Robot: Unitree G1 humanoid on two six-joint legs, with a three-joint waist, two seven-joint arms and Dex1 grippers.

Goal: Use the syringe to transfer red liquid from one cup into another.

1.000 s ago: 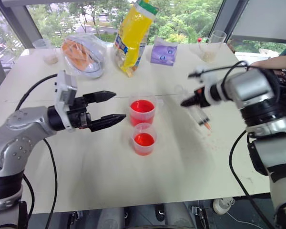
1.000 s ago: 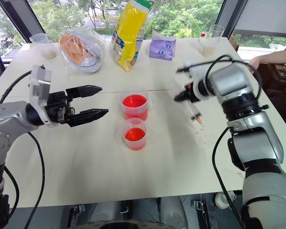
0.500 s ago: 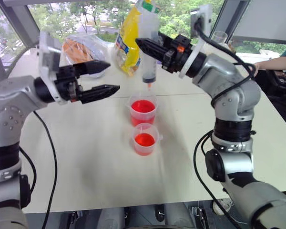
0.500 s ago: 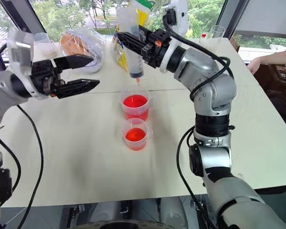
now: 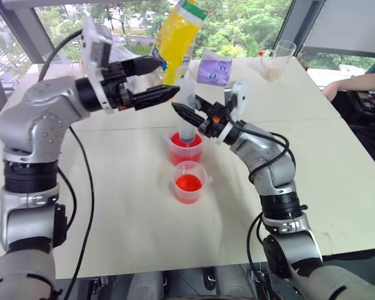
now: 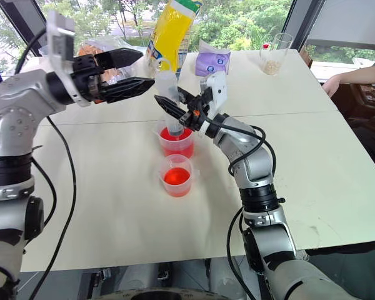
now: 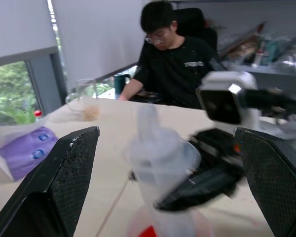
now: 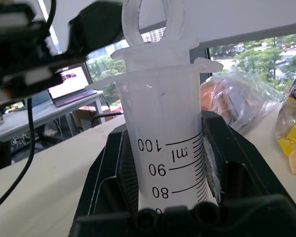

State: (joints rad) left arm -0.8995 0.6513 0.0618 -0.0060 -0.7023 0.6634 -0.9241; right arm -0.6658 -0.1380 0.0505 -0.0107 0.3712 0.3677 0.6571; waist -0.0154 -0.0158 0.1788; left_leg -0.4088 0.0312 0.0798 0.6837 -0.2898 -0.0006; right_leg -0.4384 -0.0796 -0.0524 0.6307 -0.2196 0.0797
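The syringe point(image 5: 187, 111) stands nearly upright, its lower end inside the rim of the taller beaker point(image 5: 177, 154), which holds red liquid point(image 5: 194, 140). My right gripper point(image 5: 187, 117) is shut on the syringe barrel point(image 8: 167, 153), and the plunger sits fully pushed in. My left gripper point(image 5: 169, 77) hangs open just left of the syringe top point(image 7: 160, 158), apart from it. The shorter cup point(image 5: 189, 182), also holding red liquid, stands just in front of the beaker.
A yellow bag point(image 5: 175, 40), a purple packet point(image 5: 214, 69) and a glass with grains point(image 5: 281, 59) stand at the back of the white table point(image 5: 112, 206). A person's arm point(image 5: 353, 84) rests at the right edge; the person point(image 7: 172, 59) sits behind the table.
My right gripper has come down and nearer with the syringe, whose tip now dips into the beaker. My left gripper has risen and moved right toward the syringe top.
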